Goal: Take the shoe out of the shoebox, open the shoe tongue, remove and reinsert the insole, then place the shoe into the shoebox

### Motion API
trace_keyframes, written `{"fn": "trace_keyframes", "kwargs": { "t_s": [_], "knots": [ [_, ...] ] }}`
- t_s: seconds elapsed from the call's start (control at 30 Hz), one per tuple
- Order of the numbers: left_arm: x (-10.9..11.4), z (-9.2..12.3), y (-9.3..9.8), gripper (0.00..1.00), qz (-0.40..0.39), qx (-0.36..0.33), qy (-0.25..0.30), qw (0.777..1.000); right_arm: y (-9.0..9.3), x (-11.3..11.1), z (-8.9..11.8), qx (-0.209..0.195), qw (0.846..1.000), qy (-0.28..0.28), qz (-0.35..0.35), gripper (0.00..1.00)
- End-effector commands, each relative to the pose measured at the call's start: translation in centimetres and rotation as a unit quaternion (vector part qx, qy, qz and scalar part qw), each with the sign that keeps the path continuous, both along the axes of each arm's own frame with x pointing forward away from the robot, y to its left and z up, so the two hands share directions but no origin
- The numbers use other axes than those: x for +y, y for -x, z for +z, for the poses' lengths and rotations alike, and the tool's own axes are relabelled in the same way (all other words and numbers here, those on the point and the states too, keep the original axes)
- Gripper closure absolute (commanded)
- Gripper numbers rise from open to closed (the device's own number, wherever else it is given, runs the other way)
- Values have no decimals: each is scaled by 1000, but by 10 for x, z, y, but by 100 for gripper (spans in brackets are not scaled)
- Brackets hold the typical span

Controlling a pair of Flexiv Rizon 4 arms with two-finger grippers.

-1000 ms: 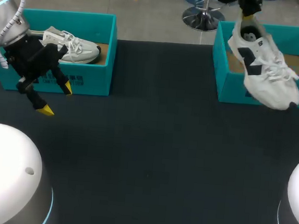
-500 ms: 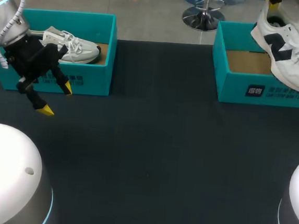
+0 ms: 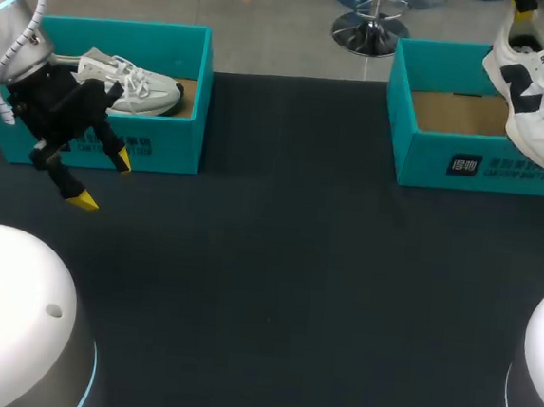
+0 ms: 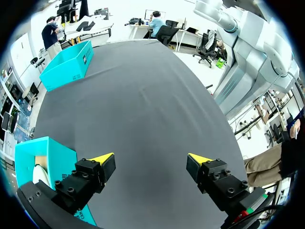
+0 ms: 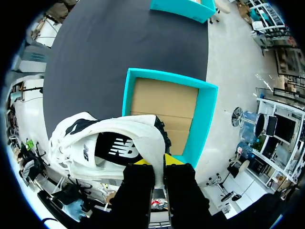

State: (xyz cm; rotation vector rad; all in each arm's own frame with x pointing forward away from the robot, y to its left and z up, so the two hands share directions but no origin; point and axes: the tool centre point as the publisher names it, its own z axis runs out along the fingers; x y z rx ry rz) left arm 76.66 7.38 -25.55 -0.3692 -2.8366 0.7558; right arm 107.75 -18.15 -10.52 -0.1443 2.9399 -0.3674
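Dark cloth covers your tabletop (image 3: 286, 262), and a teal box sits at each of its far corners.

Your right hand (image 5: 158, 163) is closed on the shoe (image 5: 95, 143). In the right wrist view the white heel rim runs up between the two fingers, which press it from either side. From the head view the shoe hangs heel up and toe down, tilted, with its dark side marking facing you. It is over the right end of the right box (image 3: 420, 150), and its toe overlaps that box's front wall. You cannot tell whether the toe touches the box. The box's brown cardboard floor shows beside the shoe.

Your left hand (image 3: 103, 180) is spread wide, its yellow tips well apart, with only cloth showing between them in the left wrist view. It hangs over the tabletop just in front of the left box (image 3: 163, 146), near the box's front wall. A second shoe (image 3: 134, 87), pale with white laces, lies inside that box, its toe pointing towards the middle of the tabletop.
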Motion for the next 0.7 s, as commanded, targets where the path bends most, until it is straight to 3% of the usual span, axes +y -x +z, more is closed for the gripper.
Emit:
{"fn": "trace_keyframes", "kwargs": {
  "t_s": [0.03,0.33,0.7],
  "knots": [
    [0,0,0,0,0,0,-1,1000,-21,-28,-8,10,1000,-11,-22,100],
    [0,0,0,0,0,0,-1,1000,-46,-81,-29,31,997,-9,-75,100],
    [0,0,0,0,0,0,-1,1000,-46,-82,-29,39,996,-20,-75,100]
  ]
}}
